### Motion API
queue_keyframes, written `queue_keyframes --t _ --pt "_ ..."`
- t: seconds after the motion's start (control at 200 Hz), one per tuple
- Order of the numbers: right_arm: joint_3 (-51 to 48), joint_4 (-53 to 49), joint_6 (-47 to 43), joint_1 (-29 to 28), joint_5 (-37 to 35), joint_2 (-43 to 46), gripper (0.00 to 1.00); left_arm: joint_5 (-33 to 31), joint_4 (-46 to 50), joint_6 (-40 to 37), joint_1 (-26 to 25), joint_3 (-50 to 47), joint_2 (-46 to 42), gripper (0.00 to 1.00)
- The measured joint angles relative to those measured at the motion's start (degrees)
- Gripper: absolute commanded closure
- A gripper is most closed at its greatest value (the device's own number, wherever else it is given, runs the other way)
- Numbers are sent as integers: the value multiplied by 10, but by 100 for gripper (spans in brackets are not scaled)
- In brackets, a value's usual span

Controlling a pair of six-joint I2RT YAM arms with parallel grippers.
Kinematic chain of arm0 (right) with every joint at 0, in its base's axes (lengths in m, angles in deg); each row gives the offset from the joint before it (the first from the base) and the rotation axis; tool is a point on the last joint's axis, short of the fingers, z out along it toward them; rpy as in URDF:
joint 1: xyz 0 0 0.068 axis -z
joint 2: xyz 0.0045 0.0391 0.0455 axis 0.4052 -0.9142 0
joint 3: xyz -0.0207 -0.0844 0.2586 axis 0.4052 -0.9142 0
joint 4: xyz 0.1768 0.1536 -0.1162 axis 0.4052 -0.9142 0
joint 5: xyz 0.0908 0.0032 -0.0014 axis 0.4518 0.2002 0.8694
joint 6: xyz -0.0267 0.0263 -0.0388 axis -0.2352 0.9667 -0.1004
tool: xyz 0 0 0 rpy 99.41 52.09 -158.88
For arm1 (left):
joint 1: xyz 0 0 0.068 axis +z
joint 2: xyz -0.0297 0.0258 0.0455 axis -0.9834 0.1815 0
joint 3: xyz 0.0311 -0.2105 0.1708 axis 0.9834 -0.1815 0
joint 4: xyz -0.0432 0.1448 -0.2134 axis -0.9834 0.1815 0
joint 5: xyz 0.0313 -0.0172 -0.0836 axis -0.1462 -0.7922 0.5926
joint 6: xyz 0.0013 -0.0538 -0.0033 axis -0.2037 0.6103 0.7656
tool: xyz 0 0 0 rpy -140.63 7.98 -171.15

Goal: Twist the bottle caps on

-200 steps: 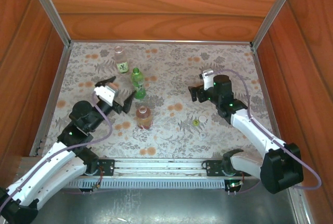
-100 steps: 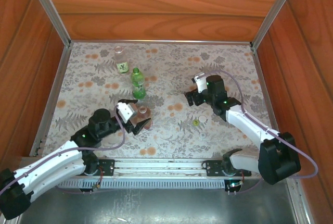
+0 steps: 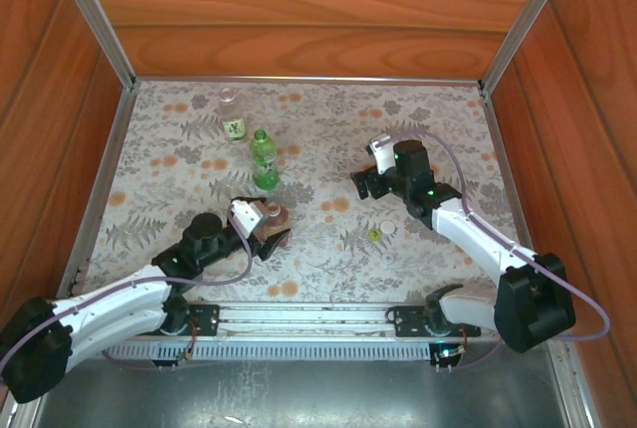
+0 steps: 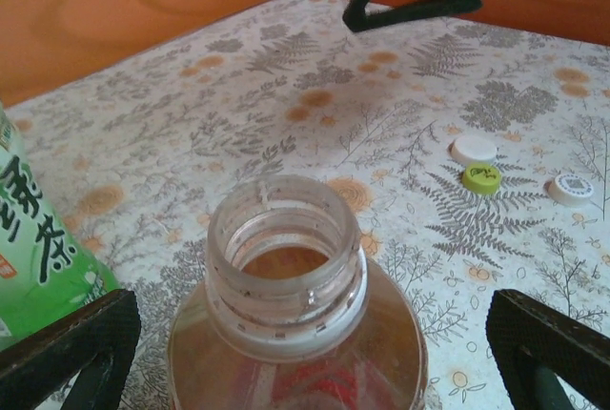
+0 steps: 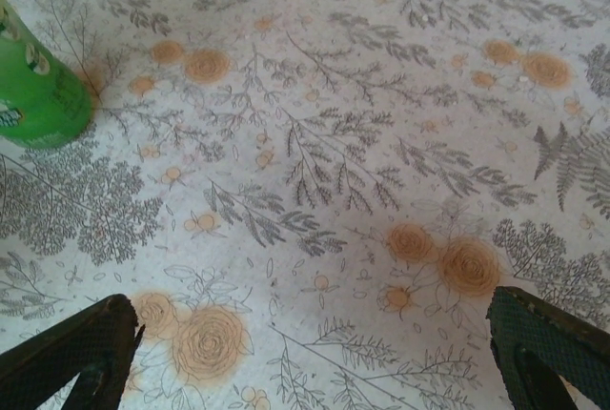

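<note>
The amber bottle point(image 4: 284, 267) stands uncapped, its threaded neck between the fingers of my left gripper point(image 4: 305, 358). That gripper is open, with a gap on each side of the bottle point(image 3: 277, 216). The green bottle point(image 3: 264, 161) and the clear labelled bottle point(image 3: 232, 115) stand farther back. Three bottle caps lie on the cloth to the right: a white one point(image 4: 474, 149), a yellow-green one point(image 4: 482, 177) and a pale one point(image 4: 572, 188). My right gripper point(image 3: 360, 182) hovers open over bare cloth point(image 5: 305, 353), left of and beyond the caps point(image 3: 374, 235). The green bottle point(image 5: 33, 86) is to its left.
The floral cloth point(image 3: 328, 119) covers the whole floor, boxed in by wooden walls point(image 3: 299, 10) with metal rails at the corners. The two arm bases sit on a rail at the near edge point(image 3: 299, 319). Free cloth lies at the back right.
My left gripper has swung in and down from beside the green bottle until its fingers straddle the amber bottle. The right gripper has drifted slightly to the left.
</note>
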Motion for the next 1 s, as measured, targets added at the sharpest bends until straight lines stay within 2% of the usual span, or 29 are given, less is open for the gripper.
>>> queue_keyframes --t 0.395,0.57,0.66,0.749,0.999 --pt "23 -18 23 -8 -4 1 2 -4 -63 4 0 -18 77 14" --pt "22 -19 27 -8 -12 2 2 -2 -74 0 0 -17 90 23" --pt "22 -19 27 -9 -15 2 2 -1 -76 0 0 -17 95 32" --pt "17 -16 28 -9 -21 2 1 2 -77 -1 0 -17 96 36" --pt "-17 5 49 -11 -38 17 0 14 -76 -10 0 11 127 36"
